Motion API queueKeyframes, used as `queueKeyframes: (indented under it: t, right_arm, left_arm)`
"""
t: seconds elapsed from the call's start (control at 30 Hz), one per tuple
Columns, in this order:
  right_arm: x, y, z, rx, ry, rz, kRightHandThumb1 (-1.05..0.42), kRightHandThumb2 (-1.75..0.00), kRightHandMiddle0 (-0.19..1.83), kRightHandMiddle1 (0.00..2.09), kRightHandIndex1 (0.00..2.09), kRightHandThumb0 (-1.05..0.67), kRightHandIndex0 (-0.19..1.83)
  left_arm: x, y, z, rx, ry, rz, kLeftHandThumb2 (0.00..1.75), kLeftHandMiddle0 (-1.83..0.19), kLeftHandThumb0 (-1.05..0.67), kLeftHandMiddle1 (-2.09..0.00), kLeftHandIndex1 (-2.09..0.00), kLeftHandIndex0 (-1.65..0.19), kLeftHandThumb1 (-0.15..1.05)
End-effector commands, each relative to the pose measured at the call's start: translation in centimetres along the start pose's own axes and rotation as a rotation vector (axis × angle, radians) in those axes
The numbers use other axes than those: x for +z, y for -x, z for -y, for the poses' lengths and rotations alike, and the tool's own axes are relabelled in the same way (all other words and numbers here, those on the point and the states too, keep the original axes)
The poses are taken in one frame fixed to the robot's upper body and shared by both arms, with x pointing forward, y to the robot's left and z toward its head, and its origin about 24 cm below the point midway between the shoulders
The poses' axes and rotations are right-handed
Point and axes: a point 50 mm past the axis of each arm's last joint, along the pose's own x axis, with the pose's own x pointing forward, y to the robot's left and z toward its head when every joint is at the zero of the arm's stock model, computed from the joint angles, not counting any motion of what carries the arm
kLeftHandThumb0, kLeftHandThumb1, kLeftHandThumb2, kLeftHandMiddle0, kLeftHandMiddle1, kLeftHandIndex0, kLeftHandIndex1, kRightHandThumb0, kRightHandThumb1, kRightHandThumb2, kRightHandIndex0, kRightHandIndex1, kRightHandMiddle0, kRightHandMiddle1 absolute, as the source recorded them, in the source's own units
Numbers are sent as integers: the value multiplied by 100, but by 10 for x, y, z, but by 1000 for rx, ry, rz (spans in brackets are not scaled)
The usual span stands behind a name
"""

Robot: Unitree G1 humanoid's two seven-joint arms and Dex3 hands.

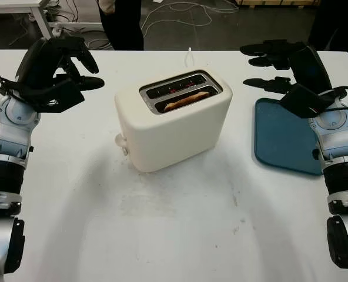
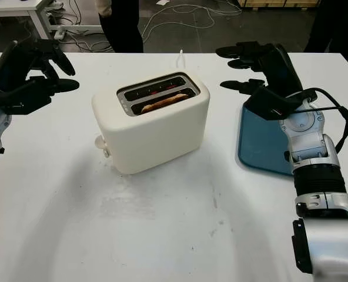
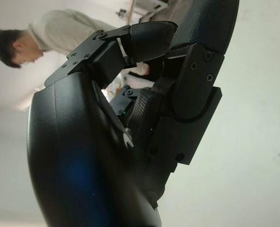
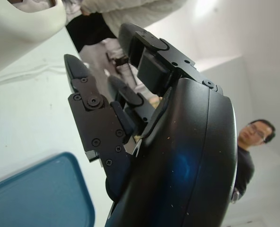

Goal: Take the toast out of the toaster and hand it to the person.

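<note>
left hand (image 1: 62, 64) raised, nearly closed, right hand (image 2: 253, 67) raised, open

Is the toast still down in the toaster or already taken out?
Still in. The toast sits low in the near slot of the toaster, and both the left robot hand, nearly closed, and right robot hand, open, are away from it.

Toast (image 1: 186, 100) mostly hidden inside the toaster (image 1: 173, 120) slot
</note>
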Motion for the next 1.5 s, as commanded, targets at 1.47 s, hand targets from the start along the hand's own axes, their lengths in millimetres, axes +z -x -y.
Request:
queueKeyframes:
  t: [1.47]
  right_arm:
    - [2, 5, -4, -15, -33, -66, -82, 0, 79, 0, 1, -17, 91]
  left_arm:
    - [-3, 3, -6, -11, 6, 2, 1, -96, -105, -122, -125, -80, 89]
